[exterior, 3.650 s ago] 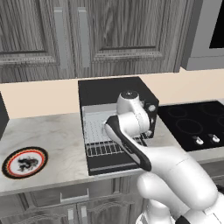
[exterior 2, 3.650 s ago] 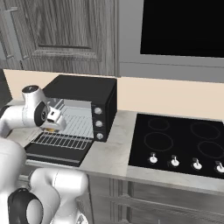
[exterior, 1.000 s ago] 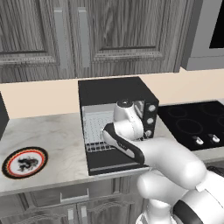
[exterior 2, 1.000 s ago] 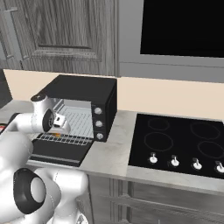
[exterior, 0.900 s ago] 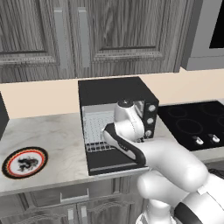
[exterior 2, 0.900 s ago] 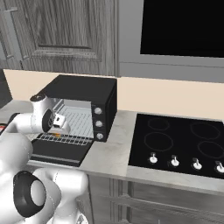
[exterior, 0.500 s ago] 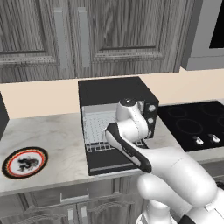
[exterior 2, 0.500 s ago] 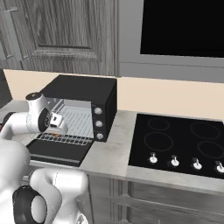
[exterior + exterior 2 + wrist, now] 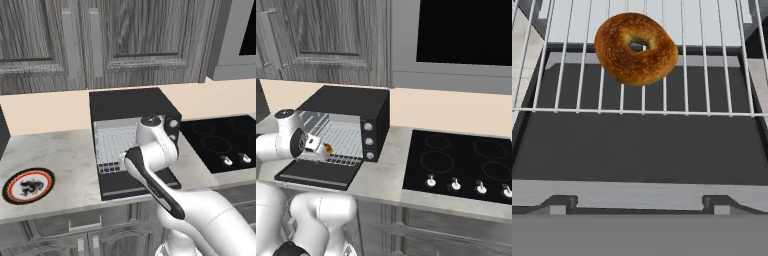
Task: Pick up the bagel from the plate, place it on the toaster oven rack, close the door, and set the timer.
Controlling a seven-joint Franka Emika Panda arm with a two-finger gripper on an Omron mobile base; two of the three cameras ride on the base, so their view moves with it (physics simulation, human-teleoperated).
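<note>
The golden-brown bagel lies on the silver wire toaster oven rack, close to its front bar, with nothing gripping it. My gripper is open, its fingertips wide apart and well short of the bagel, above the dropped-down black door. In the right base view the gripper hovers over the door just in front of the bagel on the rack. The plate sits bare on the counter to the left of the oven.
The black toaster oven stands on the marble counter, with its three knobs on the right front. A black cooktop lies to its right. Grey cabinet doors hang above. My white arm crosses in front of the oven's right side.
The hand has drawn back a little from the oven mouth, out over the open door. The bagel stays on the rack.
</note>
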